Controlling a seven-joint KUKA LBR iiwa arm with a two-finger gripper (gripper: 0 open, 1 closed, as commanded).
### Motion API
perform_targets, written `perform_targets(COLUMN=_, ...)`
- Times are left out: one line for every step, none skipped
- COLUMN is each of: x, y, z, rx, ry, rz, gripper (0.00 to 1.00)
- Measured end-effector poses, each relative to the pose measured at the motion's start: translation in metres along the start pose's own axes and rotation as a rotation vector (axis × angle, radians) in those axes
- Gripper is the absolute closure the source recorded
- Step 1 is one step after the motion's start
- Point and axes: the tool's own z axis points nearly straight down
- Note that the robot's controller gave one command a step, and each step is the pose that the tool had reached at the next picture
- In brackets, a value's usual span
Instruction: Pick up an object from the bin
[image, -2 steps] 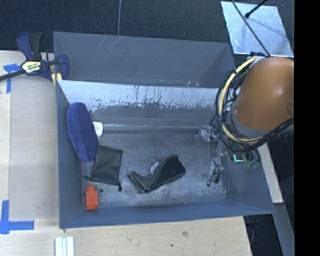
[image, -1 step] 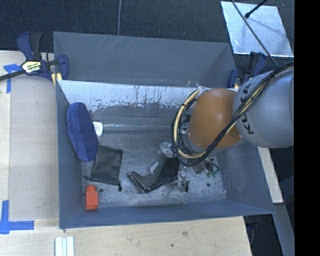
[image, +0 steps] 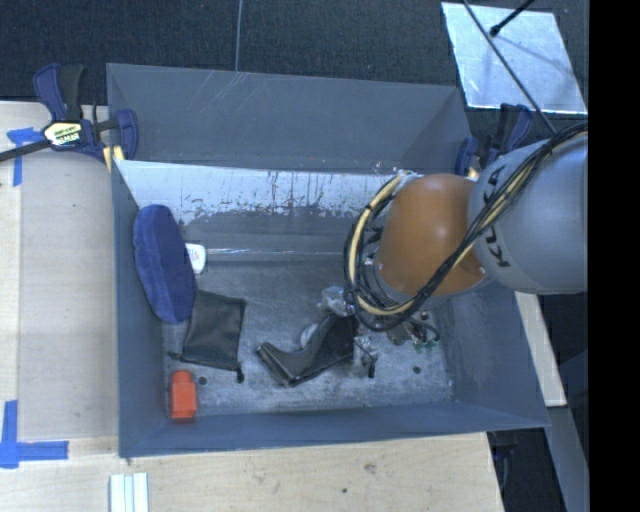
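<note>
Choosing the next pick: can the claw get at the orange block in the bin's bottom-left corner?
Probably yes. The orange block lies bare, apart from the dark flat pad. The claw hangs mid-bin over a black bent piece. The bin's wall beside the block may crowd it.

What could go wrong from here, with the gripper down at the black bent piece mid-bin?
1. The gripper is low over one end of the black bent piece; lifted from there, it might swing or slip out.
2. The orange cover hides the contact, so a grasp can't be confirmed from this view.
3. The small green thing beside the wrist could get knocked, or snagged by the cables.
</note>
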Motion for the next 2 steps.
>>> perform_targets(x=0.0, y=0.005, z=-0.05, rx=0.0, ry=-0.002, rz=-0.463, gripper=1.0)
perform_targets(x=-0.026, y=0.006, z=-0.083, rx=-0.001, ry=-0.001, rz=-0.202, gripper=1.0)
